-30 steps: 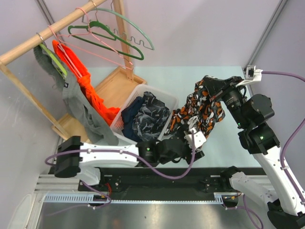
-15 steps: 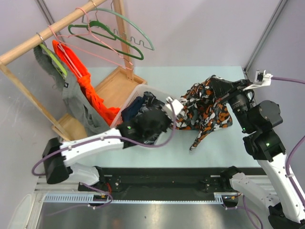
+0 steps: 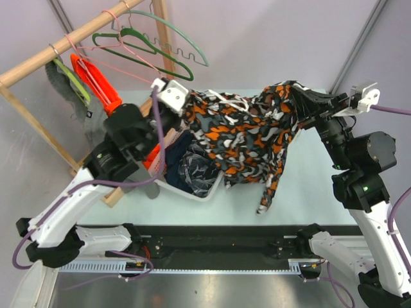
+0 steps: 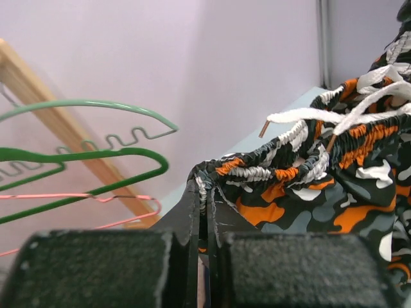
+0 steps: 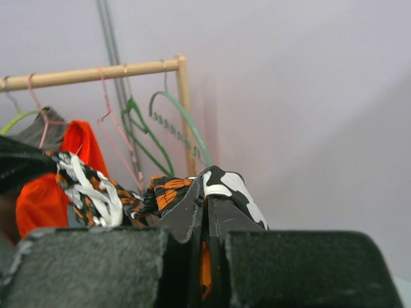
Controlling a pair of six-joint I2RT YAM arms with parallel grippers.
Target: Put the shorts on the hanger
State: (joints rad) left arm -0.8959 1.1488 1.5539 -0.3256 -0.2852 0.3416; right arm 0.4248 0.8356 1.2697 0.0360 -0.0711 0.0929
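1. Above the table (image 3: 308,186), the shorts (image 3: 244,138) hang stretched between the two arms. The gathered waistband and white drawstring are uppermost, and one leg droops toward the tabletop.
2. Progress: lifting and spreading appear done, but the cloth is not yet on the hanger (image 4: 51,196). The hanger hangs from the wooden rail (image 3: 64,48) beside the dark green hanger (image 4: 96,154), near the left end of the shorts but apart from them.
3. Left gripper (image 4: 204,200): its jaws are pressed together on a corner of the waistband. The arm is raised over the white basket (image 3: 192,194) and reaches toward the rail.
4. Right gripper (image 5: 205,200): its jaws are pinched on the opposite end of the waistband. The forearm is held high at the far right of the table.
5. Remaining, as judged: lower the shorts to the table and lay them down first, then pass the waistband over an arm or the bar of the hanger and let go.
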